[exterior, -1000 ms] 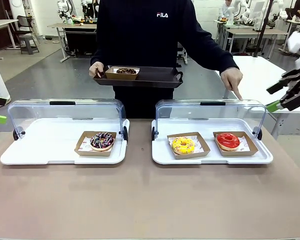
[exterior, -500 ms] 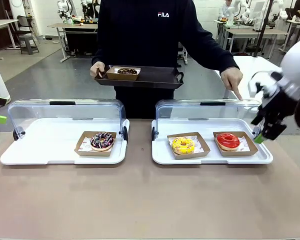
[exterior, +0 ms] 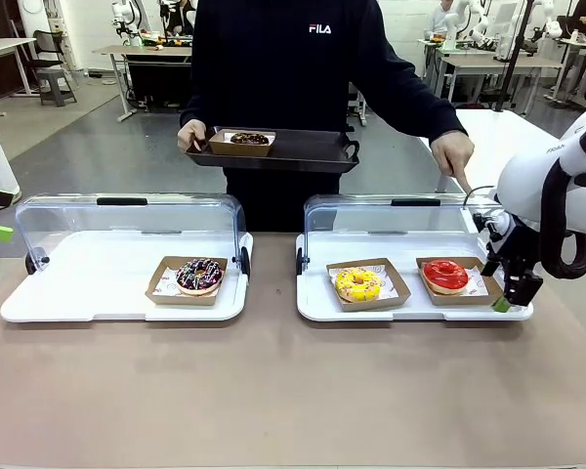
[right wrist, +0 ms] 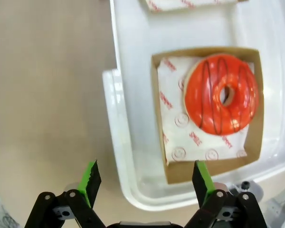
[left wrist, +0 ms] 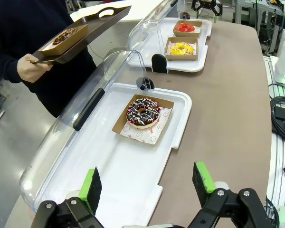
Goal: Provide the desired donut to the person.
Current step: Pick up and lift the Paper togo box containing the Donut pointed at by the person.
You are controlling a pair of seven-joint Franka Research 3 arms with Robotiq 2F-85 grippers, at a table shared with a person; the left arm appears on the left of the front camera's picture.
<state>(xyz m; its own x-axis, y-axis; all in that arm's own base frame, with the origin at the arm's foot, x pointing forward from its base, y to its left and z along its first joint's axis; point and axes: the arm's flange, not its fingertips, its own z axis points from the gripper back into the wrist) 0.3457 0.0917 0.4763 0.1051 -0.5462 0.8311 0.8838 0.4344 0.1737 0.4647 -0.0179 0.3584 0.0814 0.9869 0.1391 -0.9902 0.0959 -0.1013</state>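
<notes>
1. Since the person's hand [exterior: 453, 154] points a finger down at the right end of the clear cover [exterior: 410, 217], you should read the red donut [exterior: 446, 275] as the one wanted.
2. You'll find it in its brown card tray [exterior: 481, 294] on the white tray [exterior: 410, 315] on the worktop, at 3 o'clock from the yellow donut [exterior: 357, 283].
3. Your right tool [exterior: 514, 296] hangs at 3 o'clock of the red donut, fingers spread wide and pinching nothing. From its wrist camera the donut lies at about 1 o'clock.
4. Your left tool [left wrist: 147, 183] is likewise spread and empty, above the end of the other white tray [left wrist: 175, 123], with the sprinkled chocolate donut [left wrist: 143, 112] at 12 o'clock.
5. Expect a light, soft load. The icing would likely smear and the dough crush, so don't pinch the donut itself.
6. Take hold of the card tray's wall instead. Thin card bends, so grip gently and keep it level, or the donut may slide.
</notes>
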